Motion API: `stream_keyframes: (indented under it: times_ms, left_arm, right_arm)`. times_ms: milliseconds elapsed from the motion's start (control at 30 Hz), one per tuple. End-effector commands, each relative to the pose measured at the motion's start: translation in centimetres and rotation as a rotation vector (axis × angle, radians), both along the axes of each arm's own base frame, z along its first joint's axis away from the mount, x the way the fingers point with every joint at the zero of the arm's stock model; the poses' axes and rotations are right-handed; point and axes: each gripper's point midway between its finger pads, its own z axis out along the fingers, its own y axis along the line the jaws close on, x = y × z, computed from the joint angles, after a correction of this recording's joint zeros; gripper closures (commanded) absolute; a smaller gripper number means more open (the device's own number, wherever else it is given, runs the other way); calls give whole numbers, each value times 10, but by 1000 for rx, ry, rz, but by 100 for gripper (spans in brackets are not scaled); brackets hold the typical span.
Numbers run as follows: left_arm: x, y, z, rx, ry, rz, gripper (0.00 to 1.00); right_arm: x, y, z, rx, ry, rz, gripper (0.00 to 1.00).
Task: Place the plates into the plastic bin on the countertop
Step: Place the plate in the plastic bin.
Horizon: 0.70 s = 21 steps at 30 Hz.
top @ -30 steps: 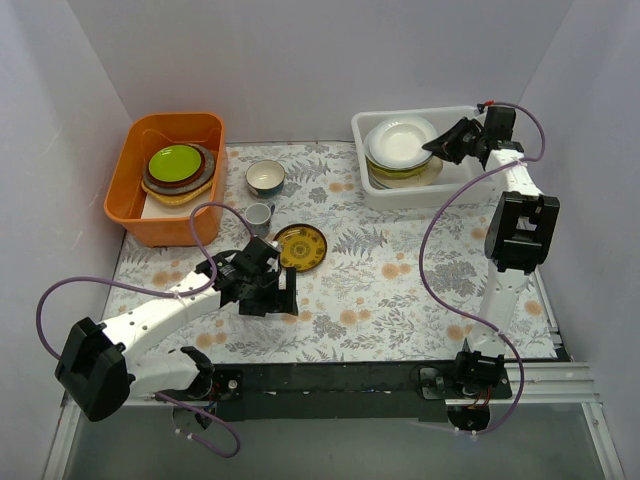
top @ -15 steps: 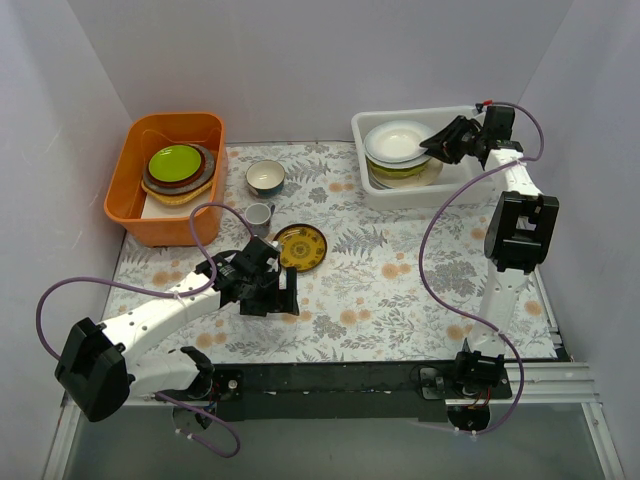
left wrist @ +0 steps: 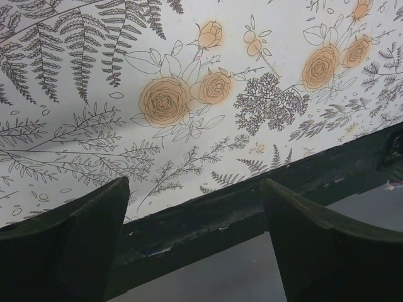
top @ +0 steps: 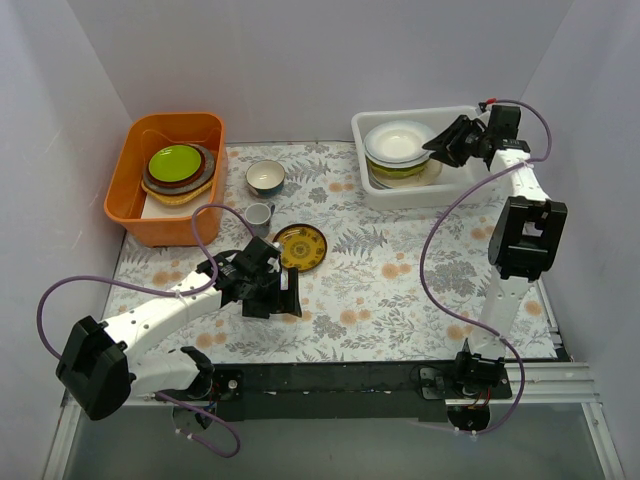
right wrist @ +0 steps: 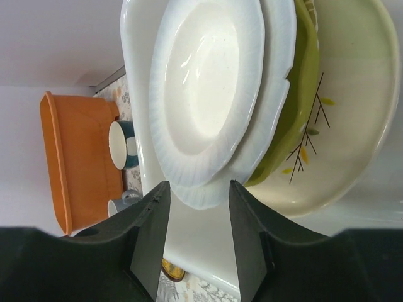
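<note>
The white plastic bin [top: 372, 190] stands at the back right of the countertop [top: 380, 270]. It holds a stack with a plain white plate [top: 400, 140] on top, a green plate and a cream leaf-sprig plate [right wrist: 343, 126] below. My right gripper [top: 443, 148] is open and empty just right of the white plate [right wrist: 208, 82], its tips [right wrist: 198, 185] at the plate's rim. A small brown-and-yellow plate [top: 300, 246] lies on the cloth. My left gripper [top: 285, 292] is open and empty just below it, low over the cloth [left wrist: 195, 185]. More plates, a lime one [top: 175, 160] on top, sit in the orange tub.
The orange tub [top: 135, 215] stands at the back left. A small bowl with teal outside [top: 265, 177] and a grey cup [top: 258, 215] stand between the tubs. The table's black front rail [left wrist: 220, 214] lies a short way in front of my left fingers.
My right gripper has let go of the white plate, which now lies flat on the stack, and has drawn back slightly to the right. The left arm has not moved.
</note>
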Motion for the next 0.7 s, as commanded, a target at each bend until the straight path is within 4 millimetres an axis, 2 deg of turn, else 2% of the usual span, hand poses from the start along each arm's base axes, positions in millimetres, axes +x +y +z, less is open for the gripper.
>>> stream_keyframes:
  times_ms: [0, 100, 167, 200, 233, 267, 300, 333, 433, 467, 500, 533, 567, 600, 667]
  left_arm:
    - [1, -4, 4, -37, -4, 10, 16]
    - [0, -4, 2, -43, -2, 23, 16]
    - [0, -5, 2, -51, 0, 40, 16]
    - [0, -5, 1, -56, -1, 45, 15]
    - [0, -5, 1, -63, 1, 57, 15]
    - [0, -6, 1, -69, 2, 63, 15]
    - [0, -7, 1, -75, 3, 69, 14]
    - [-1, -8, -1, -82, 12, 76, 14]
    - [-1, -10, -3, -94, 17, 94, 13]
    - [0, -10, -3, -99, 21, 112, 12]
    - [1, -11, -3, -103, 18, 119, 10]
    - [2, -12, -2, -112, 15, 125, 2]
    - [1, -13, -2, -123, 23, 137, 2]
    - [3, -16, 0, -138, 12, 141, 2]
    - [6, -16, 0, -150, 2, 160, 2]
  right_arm:
    - [-14, -8, 31, -49, -66, 7, 49]
    - [-21, -12, 41, -45, -83, 6, 48]
    - [-29, -13, 38, -43, -78, 8, 48]
    - [-35, -13, 48, -47, -102, 11, 48]
    - [-42, -13, 42, -45, -86, 14, 48]
    - [-47, -13, 45, -45, -94, 21, 48]
    - [-54, -11, 57, -56, -127, 28, 48]
    - [-64, -9, 50, -53, -108, 38, 48]
    - [-86, -3, 68, -49, -151, 53, 48]
    - [-97, 0, 59, -40, -132, 61, 48]
    - [-107, 3, 73, -41, -167, 66, 48]
    - [-114, 8, 77, -32, -182, 81, 48]
    - [-125, 12, 69, -26, -163, 90, 48]
    - [-136, 20, 82, -34, -200, 107, 48]
    - [-150, 28, 81, -43, -204, 125, 47]
